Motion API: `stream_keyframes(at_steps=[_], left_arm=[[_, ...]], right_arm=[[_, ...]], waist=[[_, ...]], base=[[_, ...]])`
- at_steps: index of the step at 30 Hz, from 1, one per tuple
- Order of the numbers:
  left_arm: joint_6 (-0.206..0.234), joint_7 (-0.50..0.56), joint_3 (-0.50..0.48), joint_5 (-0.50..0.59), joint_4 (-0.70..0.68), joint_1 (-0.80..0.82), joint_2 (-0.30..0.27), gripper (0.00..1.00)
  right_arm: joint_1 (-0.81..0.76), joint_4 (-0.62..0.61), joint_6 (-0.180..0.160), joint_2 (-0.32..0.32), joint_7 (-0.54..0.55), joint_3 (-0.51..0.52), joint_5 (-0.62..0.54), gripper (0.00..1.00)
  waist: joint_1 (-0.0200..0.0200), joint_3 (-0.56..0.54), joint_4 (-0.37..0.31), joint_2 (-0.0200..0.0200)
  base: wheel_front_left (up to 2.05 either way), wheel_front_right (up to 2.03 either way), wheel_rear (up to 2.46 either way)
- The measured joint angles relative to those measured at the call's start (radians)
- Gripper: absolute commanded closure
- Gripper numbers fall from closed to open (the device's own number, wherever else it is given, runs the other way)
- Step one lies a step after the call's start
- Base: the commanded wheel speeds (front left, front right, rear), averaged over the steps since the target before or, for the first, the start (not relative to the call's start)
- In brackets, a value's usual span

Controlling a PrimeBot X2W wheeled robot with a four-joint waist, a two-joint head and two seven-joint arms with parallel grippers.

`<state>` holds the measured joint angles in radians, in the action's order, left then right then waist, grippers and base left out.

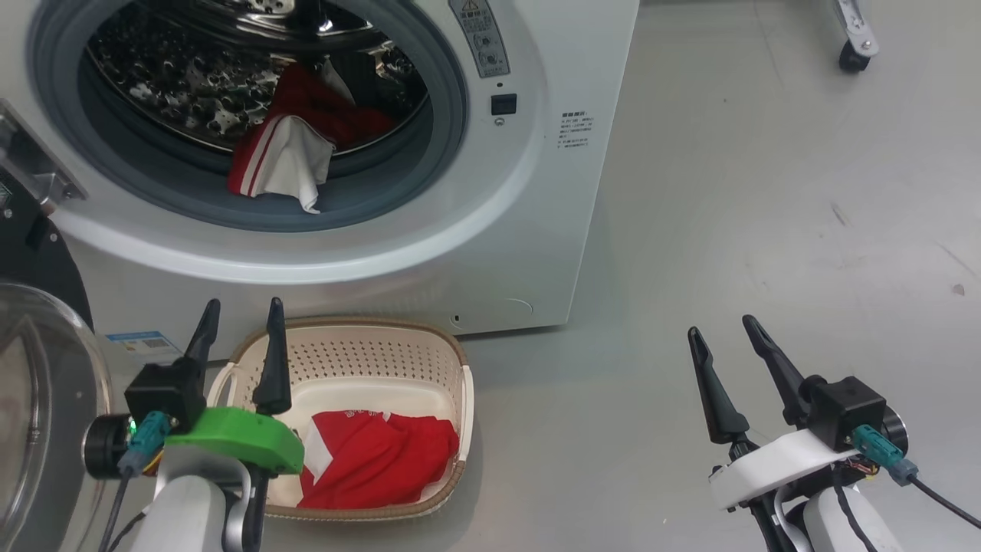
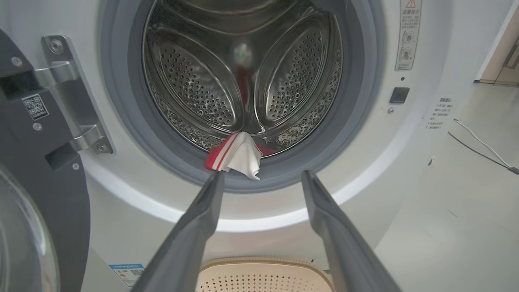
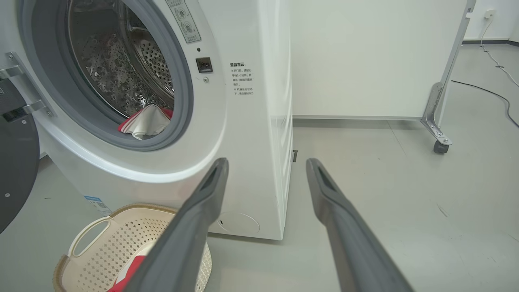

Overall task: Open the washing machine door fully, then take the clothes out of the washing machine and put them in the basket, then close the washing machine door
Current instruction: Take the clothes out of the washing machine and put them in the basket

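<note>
Grey floor (image 1: 766,230) bears basket (image 1: 368,356) before washing machine (image 1: 521,230); left fingers (image 1: 273,360) and right fingers (image 1: 713,391) released.

- Washing machine door (image 1: 34,399): cut by the head view's left edge; part of the glass bowl and black rim shows.
- Washing machine (image 1: 475,253): top runs past the upper edge.
- Clothes (image 1: 287,157): rear part lost in the drum's shadow.
- Basket (image 1: 429,345): near-left corner behind the left pincer (image 1: 244,303).
- Red garment (image 1: 383,460): left part visible beside the left gripper.
- Side print (image 1: 575,130): too small to read.
- Castor frame (image 1: 854,38): cut off at the top.
</note>
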<state>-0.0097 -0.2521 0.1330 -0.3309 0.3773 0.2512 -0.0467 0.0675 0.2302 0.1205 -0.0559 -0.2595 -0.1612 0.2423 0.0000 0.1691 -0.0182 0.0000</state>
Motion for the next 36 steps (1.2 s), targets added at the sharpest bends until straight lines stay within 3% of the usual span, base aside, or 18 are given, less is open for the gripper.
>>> stream_keyframes(at_steps=[18, 36], left_arm=[[0.041, 0.0, 0.039, 0.011, -0.09, -0.237, -0.001, 0.0], [0.059, 0.036, 0.062, 0.016, -0.2, -0.325, -0.001, 0.0]], right_arm=[[-0.122, -0.004, -0.021, 0.007, 0.0, 0.003, 0.0, 0.0], [-0.146, -0.032, -0.027, 0.01, 0.0, -0.009, -0.002, 0.0]], waist=[[0.0, -0.149, 0.025, 0.0], [0.0, -0.162, 0.04, 0.0]], base=[[0.0, 0.0, 0.0], [0.0, 0.0, 0.0]])
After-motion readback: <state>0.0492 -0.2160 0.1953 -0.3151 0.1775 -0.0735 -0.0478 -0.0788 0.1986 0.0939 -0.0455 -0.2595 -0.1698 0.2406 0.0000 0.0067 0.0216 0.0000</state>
